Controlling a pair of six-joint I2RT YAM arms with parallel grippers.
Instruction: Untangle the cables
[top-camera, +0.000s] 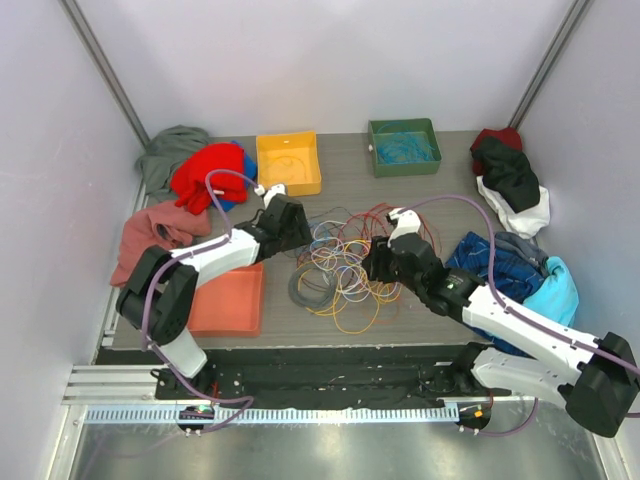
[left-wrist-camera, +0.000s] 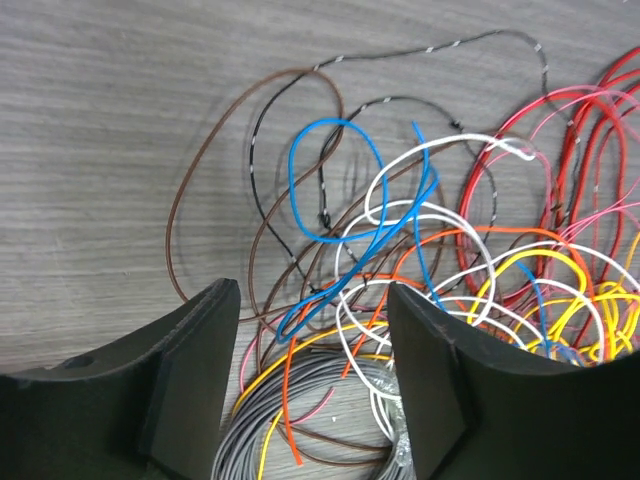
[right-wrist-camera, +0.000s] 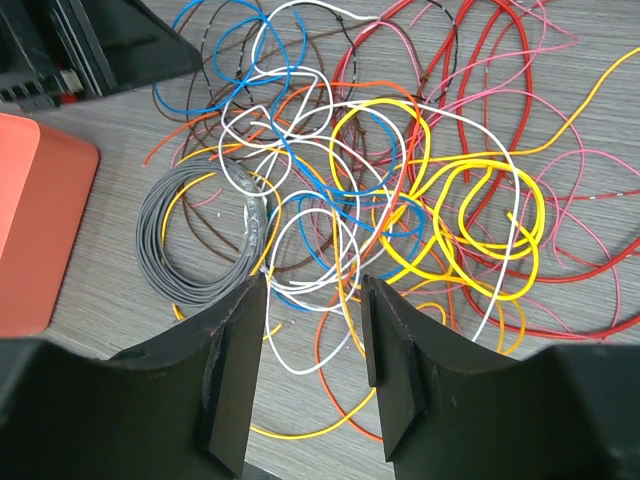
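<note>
The cables (top-camera: 340, 262) lie in a tangled heap of red, orange, yellow, blue, white, brown and black strands at the table's middle, with a grey coil (top-camera: 305, 288) at its left. My left gripper (top-camera: 298, 232) is open and empty just left of the heap; in the left wrist view its fingers (left-wrist-camera: 200, 370) straddle the grey coil (left-wrist-camera: 300, 420) and blue loop (left-wrist-camera: 335, 180). My right gripper (top-camera: 378, 262) is open and empty at the heap's right edge; in the right wrist view white and orange strands (right-wrist-camera: 320, 250) lie between its fingers (right-wrist-camera: 235, 360), beside the grey coil (right-wrist-camera: 195, 240).
An orange tray (top-camera: 230, 298) lies left of the heap, a yellow bin (top-camera: 288, 162) and a green bin (top-camera: 404, 146) stand at the back. Cloth garments lie at the left (top-camera: 205, 175) and right (top-camera: 510, 265) sides.
</note>
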